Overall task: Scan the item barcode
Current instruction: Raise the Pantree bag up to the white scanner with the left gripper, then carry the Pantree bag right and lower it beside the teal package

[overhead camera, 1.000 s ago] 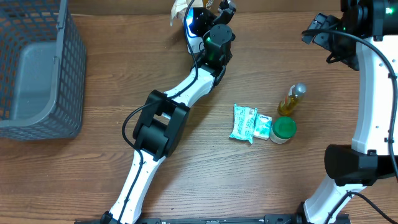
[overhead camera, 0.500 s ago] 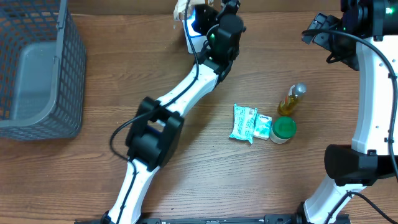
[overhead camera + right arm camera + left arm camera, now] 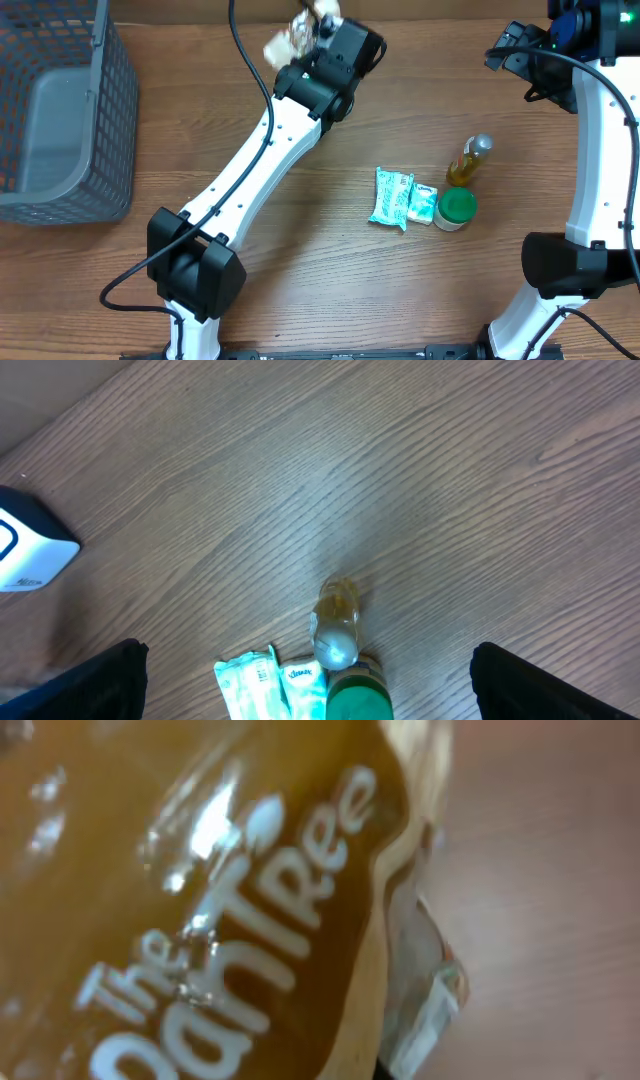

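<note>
The top camera looks straight down on the whole table [image 3: 330, 290]. The left wrist camera is so close to a brown bag [image 3: 200, 900] that it nearly fills the view. The right wrist camera looks down from high, sharing the bottle [image 3: 336, 622] and tissue packs [image 3: 262, 682] with the top camera.

Even, soft light fills the overhead view, while the left wrist view is blurred, glare streaking the brown packet [image 3: 200, 870]
</note>
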`<action>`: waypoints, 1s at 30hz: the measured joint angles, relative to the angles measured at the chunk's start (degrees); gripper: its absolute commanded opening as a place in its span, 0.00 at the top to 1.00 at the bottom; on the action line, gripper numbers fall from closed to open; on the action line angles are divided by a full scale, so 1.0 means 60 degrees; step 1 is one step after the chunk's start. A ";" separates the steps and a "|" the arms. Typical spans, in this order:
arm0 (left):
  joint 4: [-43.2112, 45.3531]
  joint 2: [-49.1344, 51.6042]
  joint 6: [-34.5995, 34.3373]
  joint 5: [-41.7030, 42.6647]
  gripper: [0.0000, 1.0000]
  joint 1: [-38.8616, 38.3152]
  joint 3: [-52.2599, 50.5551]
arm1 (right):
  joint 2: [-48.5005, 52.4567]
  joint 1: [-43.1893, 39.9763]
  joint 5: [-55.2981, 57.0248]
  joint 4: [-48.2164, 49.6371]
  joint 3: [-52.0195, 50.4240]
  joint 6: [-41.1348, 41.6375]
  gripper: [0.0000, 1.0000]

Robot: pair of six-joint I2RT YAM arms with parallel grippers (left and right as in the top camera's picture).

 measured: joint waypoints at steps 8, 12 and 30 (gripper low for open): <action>-0.2463 0.0044 -0.1483 0.2849 0.96 -0.0011 -0.0055 | 0.0000 0.0000 0.0004 -0.0004 0.0000 0.0000 0.00; -0.3038 0.0135 -0.1665 0.3402 0.96 -0.0011 -0.0055 | 0.0000 -0.0004 0.0004 -0.0004 0.0000 0.0000 0.00; -0.3049 0.0189 -0.1796 0.5155 0.92 -0.0055 -0.1942 | 0.0000 0.0000 0.0004 -0.0007 0.0000 0.0000 0.00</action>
